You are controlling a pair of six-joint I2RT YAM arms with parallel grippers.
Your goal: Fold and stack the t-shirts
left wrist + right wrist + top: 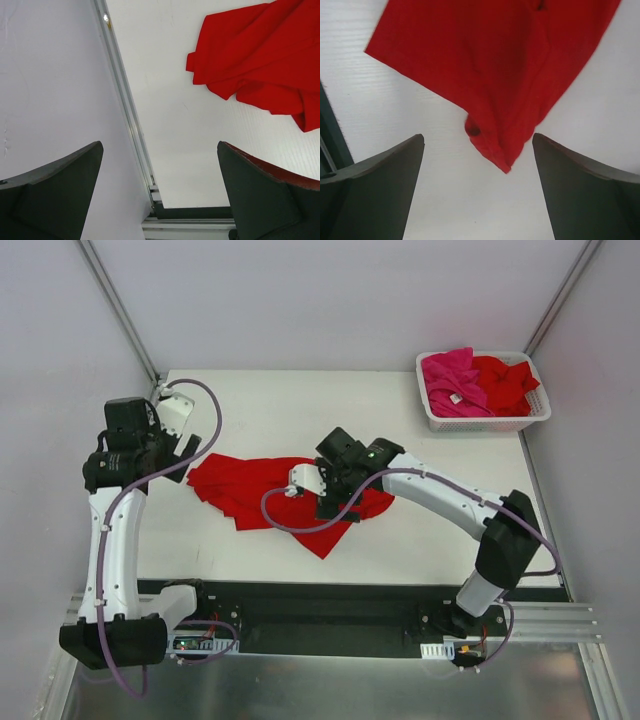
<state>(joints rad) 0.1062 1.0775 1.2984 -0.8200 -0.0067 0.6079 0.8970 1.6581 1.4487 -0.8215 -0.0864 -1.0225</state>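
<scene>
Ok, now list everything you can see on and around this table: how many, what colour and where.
crumpled red cloth t-shirt: one, bright red, unfolded in the middle of the table
magenta-pink cloth t-shirt: one, pink with a small white label, left half of the basket
red cloth shirt in the basket: at least one, red, right half; any beneath are hidden
white slotted plastic basket: one, white, table's far right corner
flat white table: one, white, under everything
left arm: one, white and black, at the table's left edge
right arm: one, white and black, reaching over the crumpled shirt
left gripper: one, dark, open, empty
right gripper: one, dark, open, above a corner of the shirt
</scene>
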